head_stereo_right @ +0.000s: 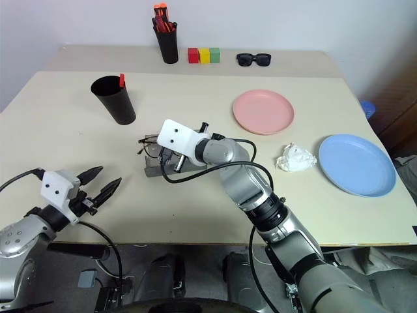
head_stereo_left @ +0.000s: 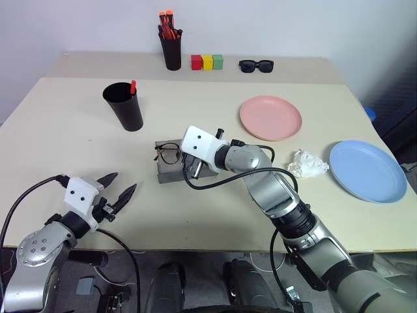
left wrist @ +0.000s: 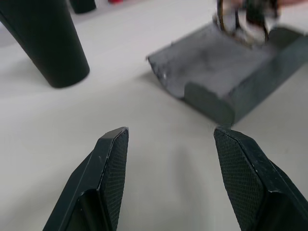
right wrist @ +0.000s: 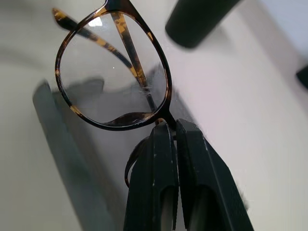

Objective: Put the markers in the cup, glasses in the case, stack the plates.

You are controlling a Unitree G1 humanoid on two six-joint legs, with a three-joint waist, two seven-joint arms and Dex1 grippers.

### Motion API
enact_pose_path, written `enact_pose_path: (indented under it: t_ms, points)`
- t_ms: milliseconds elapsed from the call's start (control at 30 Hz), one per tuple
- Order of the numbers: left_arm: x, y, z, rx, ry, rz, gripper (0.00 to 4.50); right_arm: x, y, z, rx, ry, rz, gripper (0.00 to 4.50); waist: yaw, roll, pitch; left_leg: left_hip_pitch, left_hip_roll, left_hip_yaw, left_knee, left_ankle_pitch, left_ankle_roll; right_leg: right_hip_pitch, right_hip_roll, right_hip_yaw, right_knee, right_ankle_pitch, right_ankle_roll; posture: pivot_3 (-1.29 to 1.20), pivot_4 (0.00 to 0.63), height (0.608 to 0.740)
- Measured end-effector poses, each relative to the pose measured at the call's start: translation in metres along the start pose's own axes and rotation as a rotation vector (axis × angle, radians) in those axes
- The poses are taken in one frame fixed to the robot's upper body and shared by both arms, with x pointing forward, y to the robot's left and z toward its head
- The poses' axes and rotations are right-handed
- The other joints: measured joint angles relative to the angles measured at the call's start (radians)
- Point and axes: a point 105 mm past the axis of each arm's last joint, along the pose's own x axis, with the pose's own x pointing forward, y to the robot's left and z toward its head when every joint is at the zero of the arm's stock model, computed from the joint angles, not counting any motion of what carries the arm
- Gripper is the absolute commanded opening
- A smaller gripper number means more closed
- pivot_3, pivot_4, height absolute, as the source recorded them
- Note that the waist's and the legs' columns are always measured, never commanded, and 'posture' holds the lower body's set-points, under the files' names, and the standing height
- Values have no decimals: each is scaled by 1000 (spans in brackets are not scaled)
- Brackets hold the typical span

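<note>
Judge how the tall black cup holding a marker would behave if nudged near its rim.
The cup tapers to a narrow base, so it would probably tip rather than slide. It looks like thin plastic, likely light. The red-capped marker leaning at its rim may add slight top weight.

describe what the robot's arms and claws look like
Both arms are silver-grey metal with black joints and loose black cables. Each wrist carries a white block with small dark dots. The left claw and right claw each have two tapered black fingers with textured pads.

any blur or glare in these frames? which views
Left wrist view: fingers sharp, case soft, glasses smeared. Right wrist view: glasses crisp, small glint on the lens, cup defocused. Eye views: even light, soft shadows.
</note>
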Motion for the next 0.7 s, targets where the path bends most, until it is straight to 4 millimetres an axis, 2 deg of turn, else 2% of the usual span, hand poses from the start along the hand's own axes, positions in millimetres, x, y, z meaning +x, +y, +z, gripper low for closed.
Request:
enact_pose_path:
  t_ms: [333,433,600,700]
  points:
    - [2,0,3,-15,0,14,2875,-1,-2,-15,-20,91,-37,29,-23,0,0,0,0,-1,-1,0,0,-1,1,0,0,0,0,0,150,722]
    - [5,0,6,-16,-12,10,2875,0,-2,-13,-4,90,-48,941,-24,0,0,0,0,0,-1,0,0,-1,1,0,0,0,0,0,150,722]
    - [7,-1,8,-33,-19,4,2875,1,-2,-11,20,76,-54,3345,-24,0,0,-1,0,0,-1,0,0,-1,1,0,0,0,0,0,150,722]
    - [10,1,12,-35,-32,7,2875,-1,-5,-7,19,54,-61,3345,-23,0,0,-1,0,0,-1,0,0,-1,0,0,0,0,0,0,150,722]
